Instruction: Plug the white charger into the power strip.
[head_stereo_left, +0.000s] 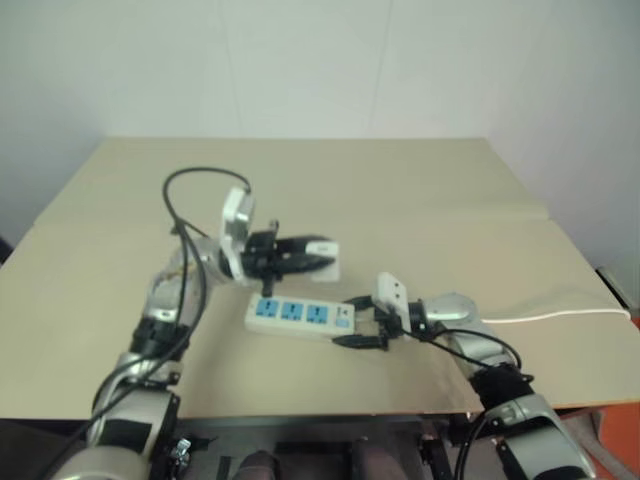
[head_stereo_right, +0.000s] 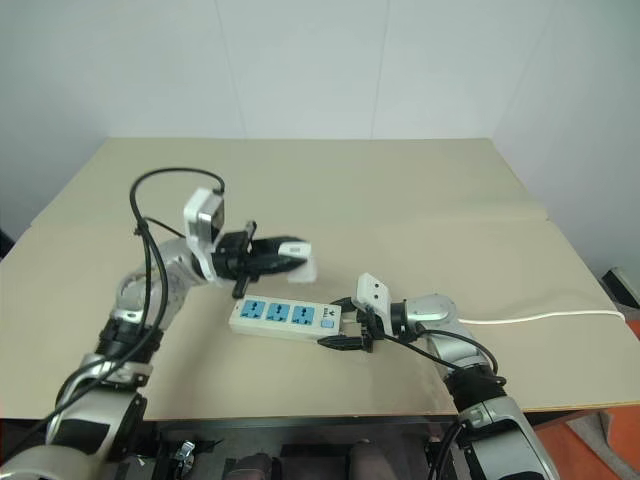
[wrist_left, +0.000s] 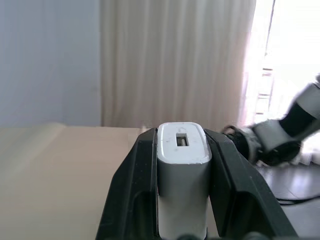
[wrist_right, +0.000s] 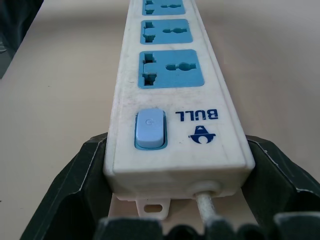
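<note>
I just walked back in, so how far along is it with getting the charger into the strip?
Done: the left gripper is shut on the white charger, lifted off the table, and the right gripper clasps the switch end of the power strip. In hand: the charger hovers above the strip. Left: lining it up over a blue socket and pushing it in; all three are empty.

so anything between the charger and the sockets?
Nothing visible. The small white charger block sits in the left gripper above the long white power strip; its three blue sockets are bare.
</note>
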